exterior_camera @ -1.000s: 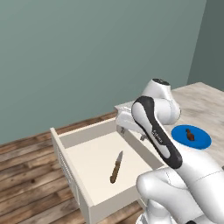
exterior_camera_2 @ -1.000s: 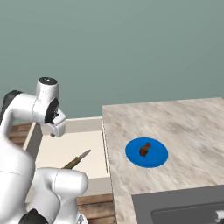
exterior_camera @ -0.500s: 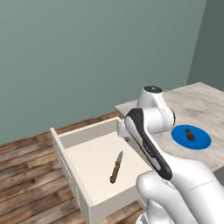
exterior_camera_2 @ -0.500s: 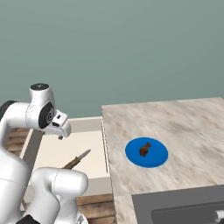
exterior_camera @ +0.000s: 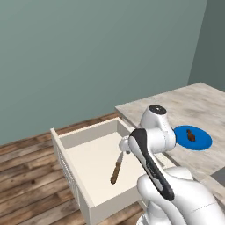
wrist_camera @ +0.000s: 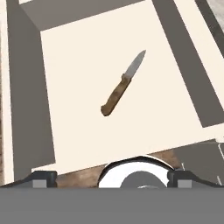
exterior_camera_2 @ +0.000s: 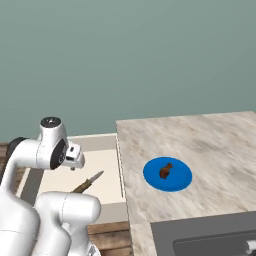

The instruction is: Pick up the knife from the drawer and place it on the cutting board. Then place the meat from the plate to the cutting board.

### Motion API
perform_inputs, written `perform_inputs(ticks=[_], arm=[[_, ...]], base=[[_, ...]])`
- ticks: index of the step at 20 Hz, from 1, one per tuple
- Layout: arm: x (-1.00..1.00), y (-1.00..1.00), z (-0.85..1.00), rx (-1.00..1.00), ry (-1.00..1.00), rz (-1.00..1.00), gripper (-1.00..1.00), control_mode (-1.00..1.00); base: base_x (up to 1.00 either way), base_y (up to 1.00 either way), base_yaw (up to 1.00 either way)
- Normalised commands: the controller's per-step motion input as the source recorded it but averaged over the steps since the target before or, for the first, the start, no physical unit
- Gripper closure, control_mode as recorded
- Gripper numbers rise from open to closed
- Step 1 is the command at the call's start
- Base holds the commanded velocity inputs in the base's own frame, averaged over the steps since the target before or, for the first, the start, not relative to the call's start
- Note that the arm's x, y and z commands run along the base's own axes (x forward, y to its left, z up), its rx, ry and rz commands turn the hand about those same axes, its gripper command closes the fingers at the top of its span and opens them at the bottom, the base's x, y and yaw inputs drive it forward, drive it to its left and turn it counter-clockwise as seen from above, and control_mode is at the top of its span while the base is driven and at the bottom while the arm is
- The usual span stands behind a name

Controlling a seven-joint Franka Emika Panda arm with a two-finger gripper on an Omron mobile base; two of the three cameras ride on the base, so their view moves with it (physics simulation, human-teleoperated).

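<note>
The knife (wrist_camera: 123, 84) lies flat on the pale floor of the open drawer (exterior_camera: 72, 176), just above centre in the hand view, blade toward the upper right. The gripper (wrist_camera: 112, 177) hangs above it, jaws spread wide and empty. On the counter (exterior_camera_2: 215, 135), the meat (exterior_camera_2: 165, 171) sits on the blue plate (exterior_camera_2: 175, 181).

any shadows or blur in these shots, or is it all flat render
Hand view: sharp, with grey shadow bands along the drawer walls and almost none under the knife. Left base view: even light, no glare on the plate. Right base view: equally crisp, meat clear.
</note>
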Motion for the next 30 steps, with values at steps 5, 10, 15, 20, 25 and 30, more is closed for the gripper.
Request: perform_inputs(ticks=[5,10,15,20,25,30], arm=[[0.32,0.00,-0.58,0.00,0.05,0.00,-1.00,-1.00],[0.34,0.00,-0.41,0.00,0.18,-0.13,-1.00,-1.00],[0.42,0.00,-0.37,0.00,0.22,-0.24,-1.00,-1.00],[0.29,-0.01,-0.41,0.00,0.15,-0.24,-1.00,-1.00],[0.34,0.00,-0.41,0.00,0.01,-0.07,-1.00,-1.00],[0.49,0.00,-0.51,0.00,0.03,-0.01,-1.00,-1.00]], base=[[0.00,0.00,0.00],[0.00,0.00,0.00],[0.00,0.00,0.00],[0.00,0.00,0.00],[0.00,0.00,0.00],[0.00,0.00,0.00]])
